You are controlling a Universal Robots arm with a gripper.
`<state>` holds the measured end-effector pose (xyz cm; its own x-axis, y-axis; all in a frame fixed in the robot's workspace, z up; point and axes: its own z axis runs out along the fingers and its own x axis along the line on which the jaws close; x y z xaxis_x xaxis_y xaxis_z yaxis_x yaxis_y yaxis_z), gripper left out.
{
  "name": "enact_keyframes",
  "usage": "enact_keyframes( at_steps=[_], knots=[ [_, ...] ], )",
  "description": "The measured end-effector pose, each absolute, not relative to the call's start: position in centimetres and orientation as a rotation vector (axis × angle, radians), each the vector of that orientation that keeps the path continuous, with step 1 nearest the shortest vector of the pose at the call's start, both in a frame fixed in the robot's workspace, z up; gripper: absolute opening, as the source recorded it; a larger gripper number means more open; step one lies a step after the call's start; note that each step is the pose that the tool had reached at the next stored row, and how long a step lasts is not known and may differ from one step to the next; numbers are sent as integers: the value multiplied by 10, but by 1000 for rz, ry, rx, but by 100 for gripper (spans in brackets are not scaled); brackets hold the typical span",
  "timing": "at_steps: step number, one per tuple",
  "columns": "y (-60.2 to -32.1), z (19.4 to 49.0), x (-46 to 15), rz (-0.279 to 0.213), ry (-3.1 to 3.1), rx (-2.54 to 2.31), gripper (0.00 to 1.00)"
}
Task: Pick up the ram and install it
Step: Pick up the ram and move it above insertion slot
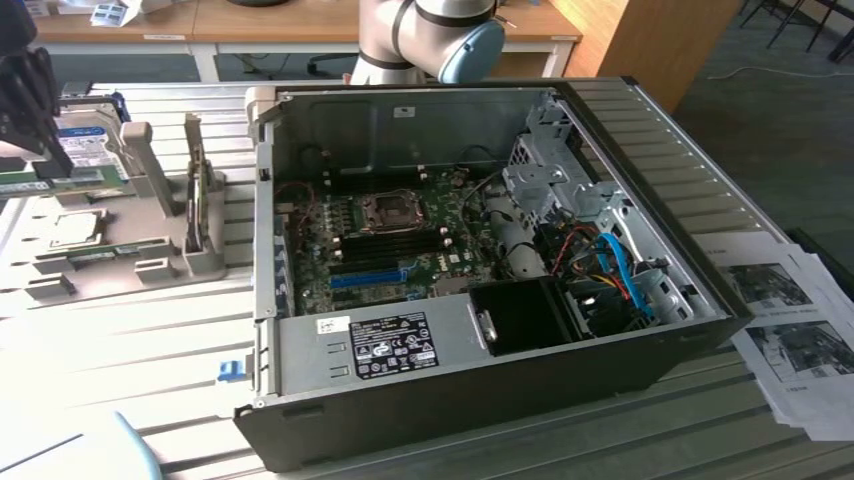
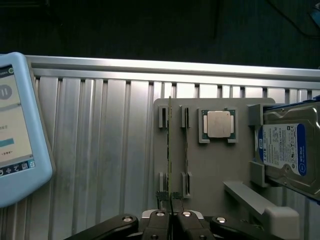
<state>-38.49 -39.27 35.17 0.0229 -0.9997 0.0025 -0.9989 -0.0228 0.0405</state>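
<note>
Your hand [image 2: 171, 205] is closed on the ram [image 2: 170, 145], pinching it near the middle as it hangs on edge above the holder [image 2: 220, 170]. Keep lifting straight, clear of the neighbouring stick [image 2: 186, 150].

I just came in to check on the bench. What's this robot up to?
The arm's gripper is closed on the ram, a thin green stick held on edge above a grey parts holder with a second stick, a processor and a hard drive. The ram has left its slots. The open computer case lies next to the holder, its motherboard exposed.
</note>
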Motion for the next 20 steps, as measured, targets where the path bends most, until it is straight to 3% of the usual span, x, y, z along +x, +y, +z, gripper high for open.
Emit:
enact_keyframes(
  at_steps=[20],
  knots=[
    [-393, 376, -382, -33, -2165, 2215, 11]
  ],
)
